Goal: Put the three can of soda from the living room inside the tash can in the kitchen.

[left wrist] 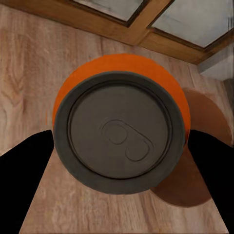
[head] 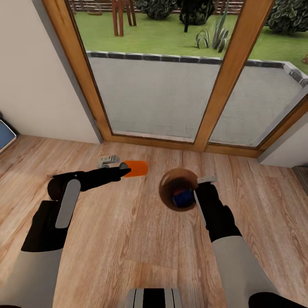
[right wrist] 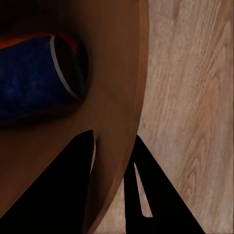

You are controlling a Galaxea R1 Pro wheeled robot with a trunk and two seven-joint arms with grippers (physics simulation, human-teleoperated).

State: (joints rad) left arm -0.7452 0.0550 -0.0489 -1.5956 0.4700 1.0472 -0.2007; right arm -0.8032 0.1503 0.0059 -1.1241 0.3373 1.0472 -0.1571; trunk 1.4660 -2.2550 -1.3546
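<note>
In the head view, the left arm reached in from about eight o'clock. The left gripper (head: 121, 169) was closed on an orange can (head: 136, 168), which lay on its side in the grip, pointing toward three o'clock above the plank floor (head: 128, 239). The left wrist view looked straight at the can's (left wrist: 120, 129) grey lid with its pull tab. A black finger (left wrist: 24, 165) pressed against one flank and its partner against the other, so the jaws were shut snugly around the can's body. A small grey object (head: 108, 161) sat at about ten o'clock from the can, just beside it; what it was could not be told.

At three o'clock from the orange can, near but not touching, hung the trash can (head: 169, 182). Its orange-brown inside faced the head camera. A dark blue can (head: 184, 198) lay inside it, toward its five o'clock side. The right wrist view showed that blue can (right wrist: 34, 78) lying on its side against the brown inner wall, with a sliver of orange above it.

The right arm came up from five o'clock, and the right gripper (head: 200, 188) pinched the bin's rim (right wrist: 131, 112). One finger (right wrist: 63, 195) sat inside the wall and the other outside, the jaws narrowly parted with only the rim between them.

Beyond both arms, at twelve o'clock, stood the wood-framed glass doors (head: 231, 72), with paving and lawn outside.
</note>
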